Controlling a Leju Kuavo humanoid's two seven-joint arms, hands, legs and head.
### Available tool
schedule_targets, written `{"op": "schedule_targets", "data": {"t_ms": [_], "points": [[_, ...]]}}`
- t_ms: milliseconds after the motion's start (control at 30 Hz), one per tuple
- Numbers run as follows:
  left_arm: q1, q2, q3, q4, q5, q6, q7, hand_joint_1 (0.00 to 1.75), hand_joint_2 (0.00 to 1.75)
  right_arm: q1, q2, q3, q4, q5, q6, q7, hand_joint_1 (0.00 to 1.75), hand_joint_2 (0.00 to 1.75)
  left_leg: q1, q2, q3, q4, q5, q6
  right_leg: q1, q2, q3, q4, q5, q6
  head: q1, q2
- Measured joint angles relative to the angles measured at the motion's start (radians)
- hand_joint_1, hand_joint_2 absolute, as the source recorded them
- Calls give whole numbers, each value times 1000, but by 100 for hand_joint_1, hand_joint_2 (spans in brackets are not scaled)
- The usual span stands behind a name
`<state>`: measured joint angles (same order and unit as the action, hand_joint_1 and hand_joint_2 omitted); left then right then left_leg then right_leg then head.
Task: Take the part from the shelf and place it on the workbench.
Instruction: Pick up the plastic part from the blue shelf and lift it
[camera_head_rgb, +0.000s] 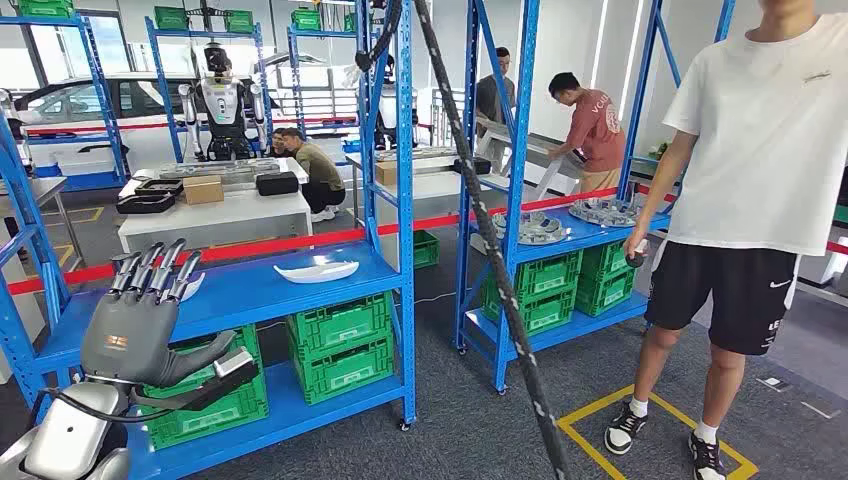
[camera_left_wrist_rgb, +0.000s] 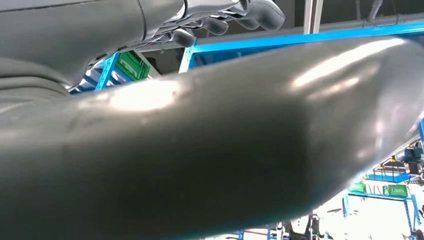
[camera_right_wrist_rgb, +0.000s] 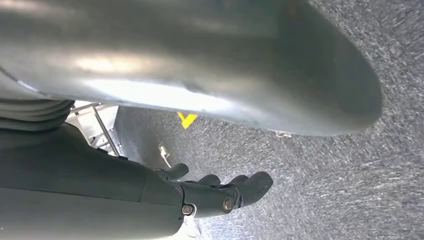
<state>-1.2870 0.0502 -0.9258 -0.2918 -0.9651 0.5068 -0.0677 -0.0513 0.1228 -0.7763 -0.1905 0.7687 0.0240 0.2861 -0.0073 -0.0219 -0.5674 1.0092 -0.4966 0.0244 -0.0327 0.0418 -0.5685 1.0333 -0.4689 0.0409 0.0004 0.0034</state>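
Note:
A white curved part (camera_head_rgb: 315, 269) lies on the upper deck of the blue shelf (camera_head_rgb: 260, 292) in the head view. My left hand (camera_head_rgb: 135, 325) is raised in front of the shelf's left half, fingers stretched out and apart, holding nothing; it is left of the part and short of it. Just behind its fingertips the edge of a second white piece (camera_head_rgb: 194, 287) peeks out. The left wrist view is close on the thumb (camera_left_wrist_rgb: 210, 150), with the fingers (camera_left_wrist_rgb: 220, 22) straight beyond it. My right hand (camera_right_wrist_rgb: 215, 192) hangs over grey floor, fingers loosely out, holding nothing.
Green crates (camera_head_rgb: 340, 345) fill the shelf's lower deck. A black cable (camera_head_rgb: 490, 250) hangs across the middle. A person in a white T-shirt (camera_head_rgb: 765, 150) stands right, by a second blue shelf (camera_head_rgb: 560, 240) with grey parts. A white table (camera_head_rgb: 215, 215) with boxes stands behind.

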Motion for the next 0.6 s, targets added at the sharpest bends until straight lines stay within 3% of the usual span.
{"op": "schedule_targets", "data": {"t_ms": [100,200,233,267,367,400,433,533,600], "points": [[-5,15,-1,1,1,5,-7,0,0,-3,0,0,0,8,0,0,0,0,4,4,21,-8,-7,13,1,-17,-38,62,-22,-3,2,0],[-7,41,-1,3,5,11,-19,0,0,-4,-3,1,1,17,1,0,0,0,5,11,32,-8,-16,13,3,-30,-148,232,-84,-3,3,0],[-3,47,-1,4,6,11,-22,0,0,-3,-4,1,1,18,1,0,0,0,6,11,36,-8,-19,9,2,-31,-178,264,-85,-1,3,0],[1,52,-1,4,6,10,-24,0,0,-2,-5,1,1,19,2,0,0,0,9,11,43,-7,-25,3,0,-33,-190,261,-66,1,3,0],[8,60,-2,7,5,-2,-22,0,0,0,-5,1,2,18,3,0,0,0,18,12,73,-5,-51,-21,-7,-43,-142,91,45,10,3,-1],[8,61,-2,8,4,-8,-20,0,0,-1,-4,1,4,17,3,-1,0,0,18,12,78,-5,-60,-30,-6,-47,-124,44,56,8,3,-1],[9,60,-2,8,2,-14,-16,0,0,-1,-3,1,6,15,3,-2,0,0,17,13,82,-7,-69,-38,-3,-49,-114,19,55,1,3,-1],[9,57,-3,8,-2,-23,-3,0,0,-2,-2,0,10,8,2,-3,0,0,16,14,86,10,-65,-60,0,-46,-92,12,21,-36,0,0],[8,53,-3,8,-6,-24,3,0,0,-2,-1,0,11,6,2,-4,0,0,18,16,27,112,-24,-70,-1,-42,-63,6,0,-53,-2,0]]}}
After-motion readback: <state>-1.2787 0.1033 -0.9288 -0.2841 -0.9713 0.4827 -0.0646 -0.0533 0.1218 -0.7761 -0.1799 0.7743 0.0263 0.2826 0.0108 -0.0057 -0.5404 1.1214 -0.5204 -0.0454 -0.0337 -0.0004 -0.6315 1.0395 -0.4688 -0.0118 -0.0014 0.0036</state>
